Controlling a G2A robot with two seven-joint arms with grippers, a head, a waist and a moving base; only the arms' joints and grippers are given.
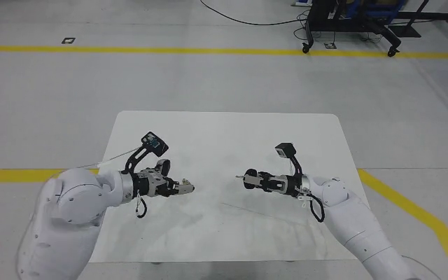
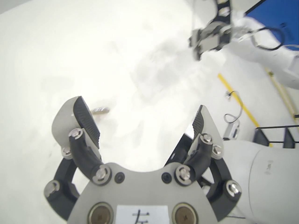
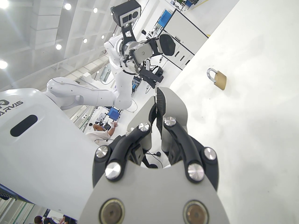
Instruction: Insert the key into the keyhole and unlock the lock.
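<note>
A brass padlock (image 3: 219, 79) with a silver shackle lies flat on the white table (image 1: 224, 133). My left gripper (image 1: 185, 187) hangs above the table's left half, open, with nothing between its fingers (image 2: 140, 104). A small blurred brownish metal piece (image 2: 100, 110) lies on the table beside one left fingertip; I cannot tell what it is. My right gripper (image 1: 241, 178) is right of centre, pointing at the left one across a gap. It is shut (image 3: 157, 92), pads pressed together, and a thin silver piece sticks out from between them. It is likely a key.
The table's far half is bare white surface. Its near edge runs close under both arms. Yellow floor lines cross behind and beside the table, and a black wheeled stand (image 1: 350, 24) is far back on the right.
</note>
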